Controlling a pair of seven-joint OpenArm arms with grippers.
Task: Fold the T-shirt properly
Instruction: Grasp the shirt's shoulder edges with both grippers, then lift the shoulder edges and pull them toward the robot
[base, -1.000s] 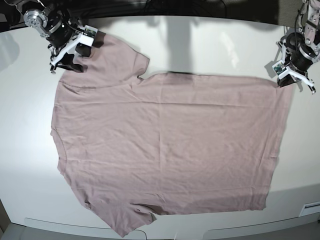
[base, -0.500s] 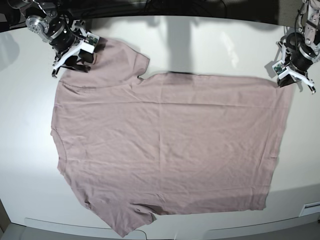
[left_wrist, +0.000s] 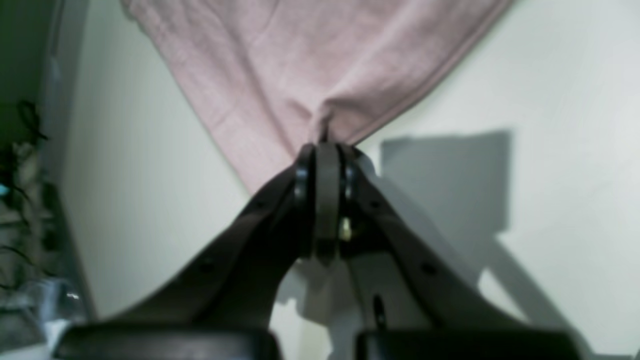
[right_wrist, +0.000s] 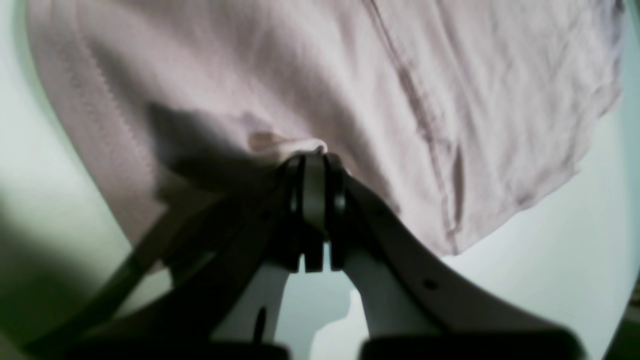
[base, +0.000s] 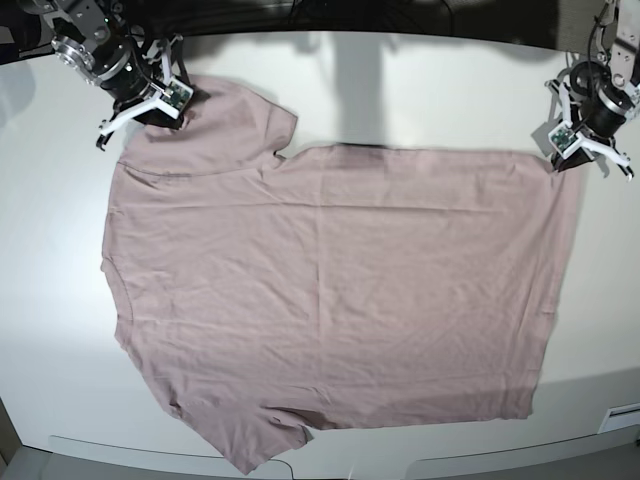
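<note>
The mauve-pink T-shirt (base: 330, 290) lies spread flat on the white table, collar side toward the base view's left, hem toward its right. My left gripper (base: 560, 160) is at the far right corner of the hem. In the left wrist view it (left_wrist: 327, 150) is shut on a pinch of that corner of the T-shirt (left_wrist: 300, 60). At the far left sleeve, my right gripper (base: 165, 112) is also down on the cloth. The right wrist view shows it (right_wrist: 312, 157) shut on a small fold of the T-shirt (right_wrist: 400, 75).
The white table (base: 430, 90) reaches past the shirt on all sides. Its front edge (base: 500, 455) runs just below the lower sleeve. A dark area lies behind the table's back edge. Cables and clutter (left_wrist: 25, 165) sit off the table in the left wrist view.
My right gripper has shifted slightly at the sleeve and closed from open onto the cloth. The left gripper stays shut on the hem corner.
</note>
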